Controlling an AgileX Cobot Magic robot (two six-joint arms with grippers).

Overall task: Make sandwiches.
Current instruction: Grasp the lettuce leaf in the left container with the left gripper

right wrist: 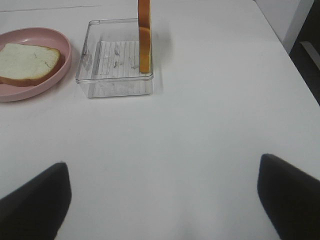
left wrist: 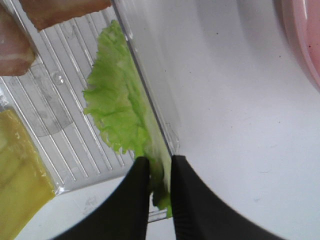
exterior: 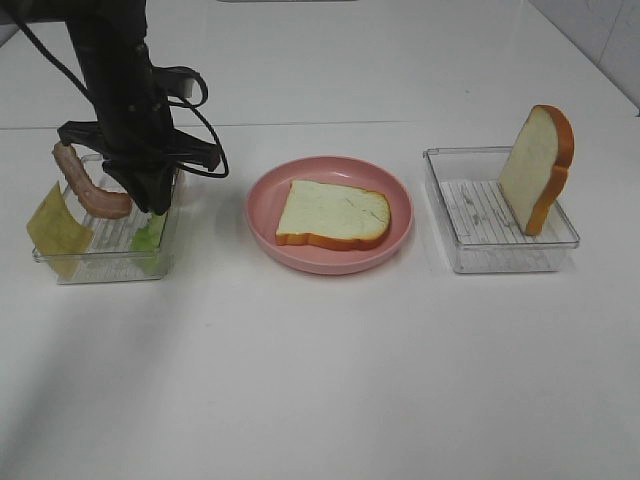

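Lettuce point(left wrist: 117, 107): in the left tray point(exterior: 100, 268), against its right wall.
Handling: probably thin, light and floppy, so it may fold or slip; pinch 1 ruffled edge.
Left gripper point(left wrist: 160, 165): clamped on 1 edge of the lettuce.
Right gripper point(right wrist: 162, 197): jaws wide, holding nothing, above the surface point(exterior: 320, 380).
Bread: flat slice point(exterior: 335, 213) on the pink plate point(exterior: 262, 195); upright slice point(exterior: 537, 165) in the right tray point(exterior: 500, 258).
Hidden: the arm covers much of the left tray; bacon point(exterior: 90, 190) and cheese point(exterior: 55, 228) show only partly.
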